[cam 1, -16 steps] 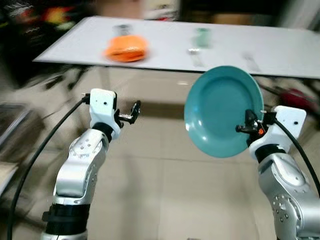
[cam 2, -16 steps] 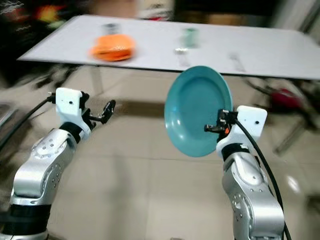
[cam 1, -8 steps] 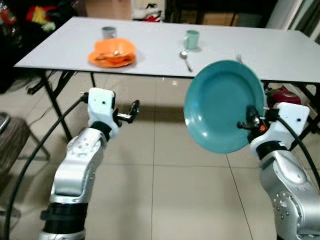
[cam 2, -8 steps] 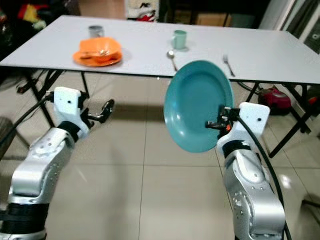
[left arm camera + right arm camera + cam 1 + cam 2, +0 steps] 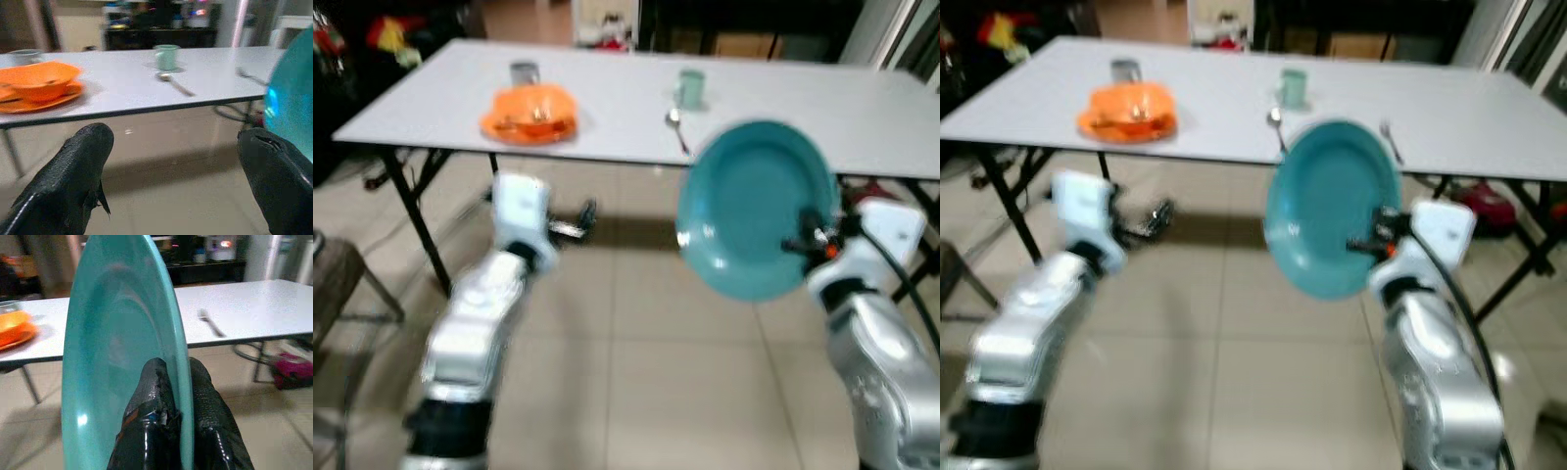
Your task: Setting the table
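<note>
Gripping the rim of a teal plate (image 5: 751, 210), our right tool (image 5: 171, 396) has its two black fingers (image 5: 152, 391) pinched tight on either side of the edge, so the plate stands nearly upright in the air before our right arm, its hollow face turned toward our left. Our left tool (image 5: 173, 181) hangs at about the same height on the other side, its fingers (image 5: 73, 176) spread wide apart with nothing between them (the head views are somewhat blurred here). Below both arms lies the pale tiled floor (image 5: 636, 362).

Farther on stands the white desk (image 5: 607, 108) on dark folding legs, and the plate is held short of its near edge, above the floor. On the desk, toward our left, sits an orange bowl (image 5: 530, 106) on an orange plate (image 5: 530, 127), with a small grey cup (image 5: 524, 71) just behind them. Near the middle stands a pale green mug (image 5: 690, 88), and a spoon (image 5: 676, 129) lies just in front of it. A fork (image 5: 1390, 139) lies to the right of those, well apart from the orange dishes. Under the desk's right end we make out something red (image 5: 1484, 208) on the floor.
</note>
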### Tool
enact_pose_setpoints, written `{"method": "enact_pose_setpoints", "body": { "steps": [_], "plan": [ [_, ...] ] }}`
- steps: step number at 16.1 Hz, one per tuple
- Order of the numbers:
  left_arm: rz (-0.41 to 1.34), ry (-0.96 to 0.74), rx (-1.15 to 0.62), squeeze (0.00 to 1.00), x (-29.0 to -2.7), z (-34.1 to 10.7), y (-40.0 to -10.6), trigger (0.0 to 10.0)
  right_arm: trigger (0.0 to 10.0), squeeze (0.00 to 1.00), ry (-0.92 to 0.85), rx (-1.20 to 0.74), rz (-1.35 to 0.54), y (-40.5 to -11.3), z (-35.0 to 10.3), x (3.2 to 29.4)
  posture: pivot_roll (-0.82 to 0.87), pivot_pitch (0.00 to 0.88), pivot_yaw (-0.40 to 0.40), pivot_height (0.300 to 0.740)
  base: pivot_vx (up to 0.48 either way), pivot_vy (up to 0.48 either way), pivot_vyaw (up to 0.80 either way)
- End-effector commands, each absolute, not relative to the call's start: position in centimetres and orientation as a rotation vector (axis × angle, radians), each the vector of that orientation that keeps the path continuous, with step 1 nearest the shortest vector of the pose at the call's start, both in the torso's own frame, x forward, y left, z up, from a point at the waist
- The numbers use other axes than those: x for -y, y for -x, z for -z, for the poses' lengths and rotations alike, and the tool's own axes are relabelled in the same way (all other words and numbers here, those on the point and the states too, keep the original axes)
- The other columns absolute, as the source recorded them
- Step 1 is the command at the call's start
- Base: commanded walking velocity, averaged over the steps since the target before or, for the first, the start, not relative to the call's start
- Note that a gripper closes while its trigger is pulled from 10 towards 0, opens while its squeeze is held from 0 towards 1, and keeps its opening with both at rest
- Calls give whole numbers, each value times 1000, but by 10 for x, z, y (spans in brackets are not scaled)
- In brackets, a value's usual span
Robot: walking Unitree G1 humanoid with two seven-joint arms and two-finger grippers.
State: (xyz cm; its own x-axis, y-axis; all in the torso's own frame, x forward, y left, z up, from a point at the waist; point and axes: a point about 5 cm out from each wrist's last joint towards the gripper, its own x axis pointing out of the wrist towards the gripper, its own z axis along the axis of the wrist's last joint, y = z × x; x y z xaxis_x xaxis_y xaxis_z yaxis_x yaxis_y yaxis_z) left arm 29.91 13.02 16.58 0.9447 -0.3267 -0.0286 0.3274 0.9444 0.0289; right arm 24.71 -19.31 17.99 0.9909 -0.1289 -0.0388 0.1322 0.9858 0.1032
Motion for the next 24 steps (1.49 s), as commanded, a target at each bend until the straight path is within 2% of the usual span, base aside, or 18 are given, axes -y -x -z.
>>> {"method": "enact_pose_setpoints", "body": {
  "steps": [1, 8, 12, 24],
  "plan": [
    [317, -49, -9, 0, -136, -170, -300, 10000, 10000, 0, -113, 6, 108, -248, -187, 189, 7, 0, -38, 740, 292, 0, -800],
    [326, -51, -8, 0, -136, -169, -299, 10000, 10000, 0, -111, 11, 99, -248, -189, 188, 7, 0, -41, 740, 299, 0, -114],
    [332, -51, -5, 0, -134, -169, -299, 10000, 10000, 0, -121, 8, 100, -247, -188, 188, 7, 0, -40, 740, 319, 0, -722],
    [347, -63, -1, 0, -133, -170, -301, 10000, 10000, 0, -118, 15, 112, -248, -189, 190, 1, 0, -31, 740, 323, 0, 0]
  ]
}}
